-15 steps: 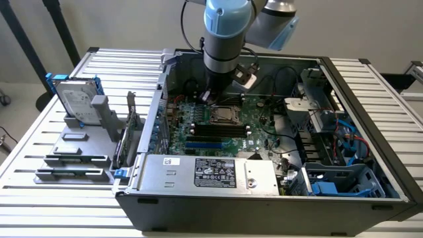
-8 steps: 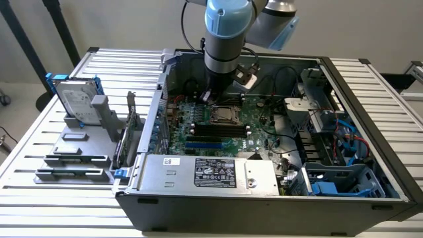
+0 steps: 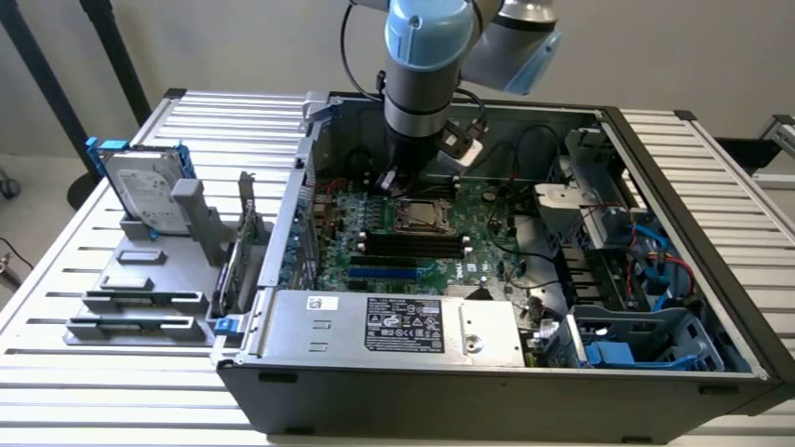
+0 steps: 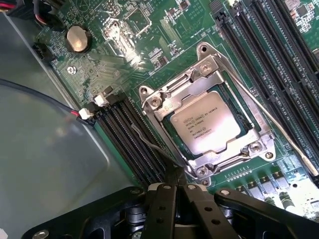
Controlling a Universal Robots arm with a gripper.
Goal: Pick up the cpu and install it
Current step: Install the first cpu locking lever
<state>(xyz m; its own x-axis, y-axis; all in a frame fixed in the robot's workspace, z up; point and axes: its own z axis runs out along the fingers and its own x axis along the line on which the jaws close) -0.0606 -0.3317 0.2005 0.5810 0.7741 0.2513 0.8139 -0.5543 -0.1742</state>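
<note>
The cpu lies flat in its socket on the green motherboard, its silver top with printed text framed by the metal load plate. In the exterior view the cpu sits mid-board inside the open computer case. My gripper is shut, its black fingertips pressed together just off one corner of the socket, beside a thin wire lever. I see nothing between the fingers. The arm reaches down into the case, with the gripper low over the board just behind the socket.
Dark memory slots run on both sides of the socket. A power supply fills the case's front. A drive cage with blue parts stands at the exterior view's right. A hard drive in a blue bracket stands on grey holders outside the case.
</note>
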